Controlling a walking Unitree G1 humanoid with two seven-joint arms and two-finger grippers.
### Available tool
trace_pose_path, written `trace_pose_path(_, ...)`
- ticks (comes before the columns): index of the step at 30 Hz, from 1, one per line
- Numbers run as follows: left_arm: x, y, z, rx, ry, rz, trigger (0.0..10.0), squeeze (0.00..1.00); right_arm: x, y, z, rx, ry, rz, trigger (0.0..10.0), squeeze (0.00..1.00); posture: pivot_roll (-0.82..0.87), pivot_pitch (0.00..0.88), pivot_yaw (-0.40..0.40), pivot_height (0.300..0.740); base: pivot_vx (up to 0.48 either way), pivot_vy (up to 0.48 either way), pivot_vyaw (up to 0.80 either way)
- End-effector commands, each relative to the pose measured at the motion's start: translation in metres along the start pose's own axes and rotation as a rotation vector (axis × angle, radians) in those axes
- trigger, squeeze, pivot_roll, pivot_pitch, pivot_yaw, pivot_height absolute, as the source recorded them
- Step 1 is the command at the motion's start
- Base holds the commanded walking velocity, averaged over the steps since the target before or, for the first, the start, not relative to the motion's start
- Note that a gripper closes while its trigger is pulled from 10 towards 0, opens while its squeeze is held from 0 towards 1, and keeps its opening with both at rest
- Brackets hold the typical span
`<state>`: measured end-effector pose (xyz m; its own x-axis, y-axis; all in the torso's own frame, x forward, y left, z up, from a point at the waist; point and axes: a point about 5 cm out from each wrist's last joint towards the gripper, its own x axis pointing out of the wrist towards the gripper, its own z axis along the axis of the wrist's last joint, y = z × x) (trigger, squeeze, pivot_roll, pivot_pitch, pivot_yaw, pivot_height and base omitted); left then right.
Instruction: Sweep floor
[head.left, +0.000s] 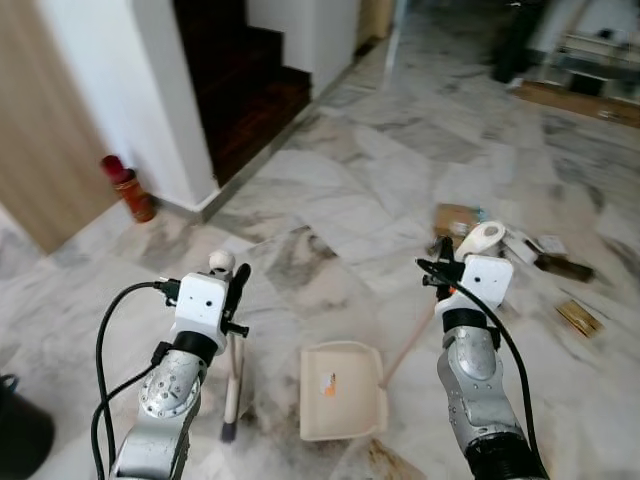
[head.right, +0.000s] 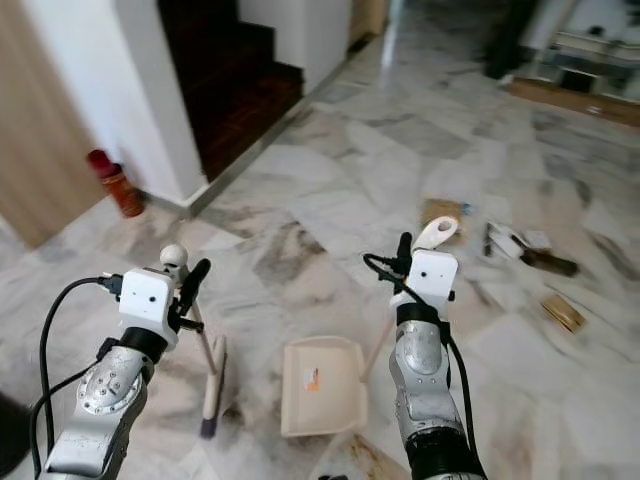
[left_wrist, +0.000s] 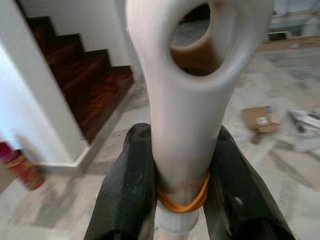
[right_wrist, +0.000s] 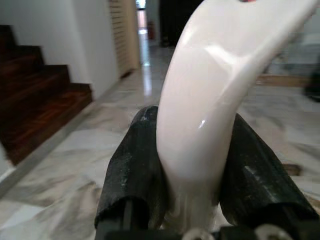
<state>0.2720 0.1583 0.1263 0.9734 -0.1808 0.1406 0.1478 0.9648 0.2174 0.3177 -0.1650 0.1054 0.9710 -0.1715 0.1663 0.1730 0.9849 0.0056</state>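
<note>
A marbled grey-and-white floor (head.left: 340, 200) is stretching from the robot toward a dark wooden staircase (head.left: 250, 85) and a white wall corner on its left, with open room running ahead and to the right. The left tool (head.left: 232, 285) is clenching the pale handle of a broom (head.left: 232, 385), and the left wrist view is showing its two black fingers (left_wrist: 127, 185) pressing either side of the looped handle end just above an orange rubber band (left_wrist: 182, 200); the broom head is resting on the floor beside the robot's left arm. The right tool (head.left: 445, 268) is likewise grasping the curved white grip of a dustpan handle (head.left: 485, 238), whose shaft is slanting down to the cream dustpan (head.left: 342, 390) lying flat on the floor between the two arms. The step in hand appears to be carrying both implements toward the litter: a piece of cardboard (head.left: 455, 218) and scattered scraps (head.left: 560, 265) are lying ahead on the right, well apart from the pan. The next move probably calls for advancing and turning rightward, then setting the pan lip just beside the debris. The stair edge, the red canister (head.left: 128, 188) by the wall and a dark object (head.left: 20, 430) at the lower left are bounding the left side; the right is staying freer.
</note>
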Motion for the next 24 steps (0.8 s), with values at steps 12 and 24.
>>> trace_pose_path(12,0.0005,0.0027,0.0051,0.007,-0.03,0.021,10.0,0.0,0.0038,0.0047,0.0079,-0.001,-0.037,0.023,10.0,0.0,0.09,0.137,0.001,0.74,0.0,-0.104,-0.79)
trace_pose_path(24,0.0004,0.0019,0.0047,0.019,-0.029,0.019,10.0,0.0,0.0045,0.0059,0.008,-0.004,-0.035,0.03,10.0,0.0,0.09,0.139,-0.002,0.74,0.0,-0.166,-0.79)
